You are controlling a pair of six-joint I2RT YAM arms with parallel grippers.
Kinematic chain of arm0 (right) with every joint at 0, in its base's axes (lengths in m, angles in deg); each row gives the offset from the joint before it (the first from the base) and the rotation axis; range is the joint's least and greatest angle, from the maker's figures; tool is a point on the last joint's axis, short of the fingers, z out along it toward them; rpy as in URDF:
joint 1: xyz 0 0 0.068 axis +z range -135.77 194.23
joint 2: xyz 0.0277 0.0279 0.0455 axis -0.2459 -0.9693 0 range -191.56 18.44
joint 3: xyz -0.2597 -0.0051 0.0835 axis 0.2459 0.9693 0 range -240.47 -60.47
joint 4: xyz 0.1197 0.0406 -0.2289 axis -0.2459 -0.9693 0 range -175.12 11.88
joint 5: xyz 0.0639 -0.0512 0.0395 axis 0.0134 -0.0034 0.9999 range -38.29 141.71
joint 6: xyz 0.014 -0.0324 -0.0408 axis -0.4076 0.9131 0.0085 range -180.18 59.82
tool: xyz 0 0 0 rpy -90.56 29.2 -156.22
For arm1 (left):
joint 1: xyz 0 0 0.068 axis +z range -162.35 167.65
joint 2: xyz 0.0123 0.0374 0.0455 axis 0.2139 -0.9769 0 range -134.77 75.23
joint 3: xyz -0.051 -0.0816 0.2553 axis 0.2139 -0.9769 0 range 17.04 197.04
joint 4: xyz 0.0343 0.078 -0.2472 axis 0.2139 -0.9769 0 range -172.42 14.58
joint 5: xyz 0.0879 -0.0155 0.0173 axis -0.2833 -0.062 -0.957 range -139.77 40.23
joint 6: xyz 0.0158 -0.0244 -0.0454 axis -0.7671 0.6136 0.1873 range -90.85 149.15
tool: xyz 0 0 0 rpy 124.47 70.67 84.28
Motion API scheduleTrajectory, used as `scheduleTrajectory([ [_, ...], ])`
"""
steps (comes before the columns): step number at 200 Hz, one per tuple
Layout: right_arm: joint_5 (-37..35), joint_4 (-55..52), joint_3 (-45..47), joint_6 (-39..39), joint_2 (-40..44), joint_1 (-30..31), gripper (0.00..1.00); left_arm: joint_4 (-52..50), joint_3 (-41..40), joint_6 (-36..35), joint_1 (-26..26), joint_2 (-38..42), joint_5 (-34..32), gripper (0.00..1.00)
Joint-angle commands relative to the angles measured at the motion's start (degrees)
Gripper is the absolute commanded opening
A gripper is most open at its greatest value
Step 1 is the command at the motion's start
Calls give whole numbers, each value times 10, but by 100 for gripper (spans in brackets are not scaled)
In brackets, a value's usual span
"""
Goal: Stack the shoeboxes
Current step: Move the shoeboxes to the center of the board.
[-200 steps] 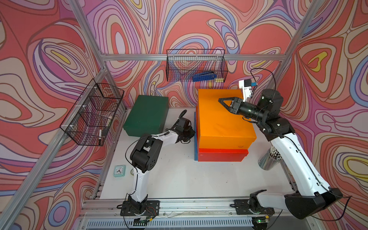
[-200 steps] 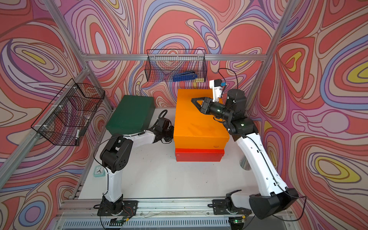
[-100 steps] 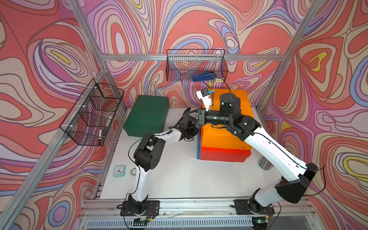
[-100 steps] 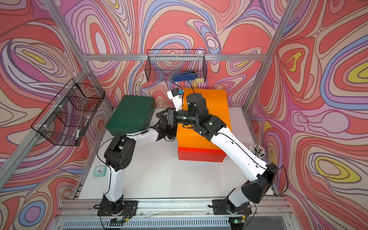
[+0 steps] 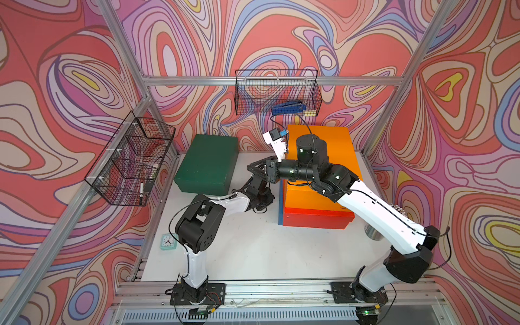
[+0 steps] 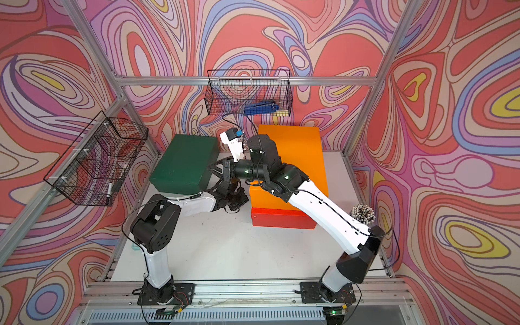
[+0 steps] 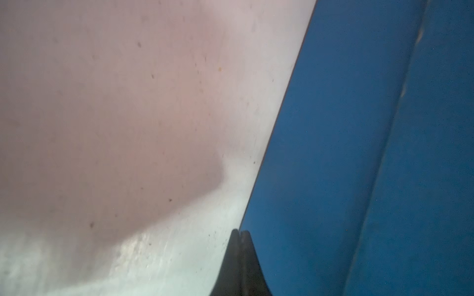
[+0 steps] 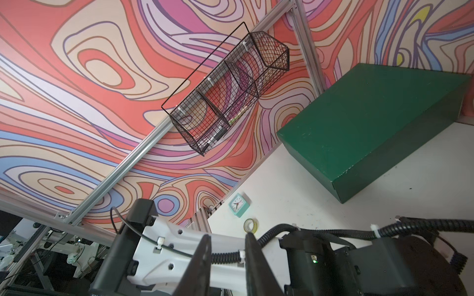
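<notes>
Right gripper (image 8: pixel 227 247) of mine hung above the table, jaws a little apart, nothing between them, aimed toward my left. Left gripper (image 7: pixel 240 234) sat lower, beneath it: fingers pressed together, empty, tips down on the white tabletop (image 7: pixel 128 128) right at the bottom edge of the blue cardboard shoebox (image 7: pixel 359 153).

Stack on my right side: orange lidded cardboard shoebox (image 5: pixel 337 140) on top of the red cardboard shoebox (image 5: pixel 315 219). Blue showed only as a strip along the stack's left side, likely the bottom layer. So three looked stacked, one left.

That one was the dark green lidded cardboard shoebox (image 5: pixel 206 163), alone on the table in the back-left corner, apart from the stack, both grippers in the gap between.

Key relation: green box lay to the left of the right gripper and below it. Its long axis seemed to run front to back, parallel to the stack's, with a long side facing the gripper tips. Left tips looked nearer to it than the right ones. I'd guess a box that wide needs both arms.
</notes>
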Motion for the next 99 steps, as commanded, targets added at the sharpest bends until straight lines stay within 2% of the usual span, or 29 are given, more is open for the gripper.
scheduleTrajectory([
  [1, -16, -9, -12, 2, -7, 6, 26, 29, 13, 22, -24, -18, 10, 0],
  [46, -53, -26, -21, 4, -22, 18, 26, 42, 12, 31, -33, -25, 17, 0],
  [99, -110, -45, -62, 31, -75, 87, 26, 0, -38, -1, 2, 61, -21, 0],
])
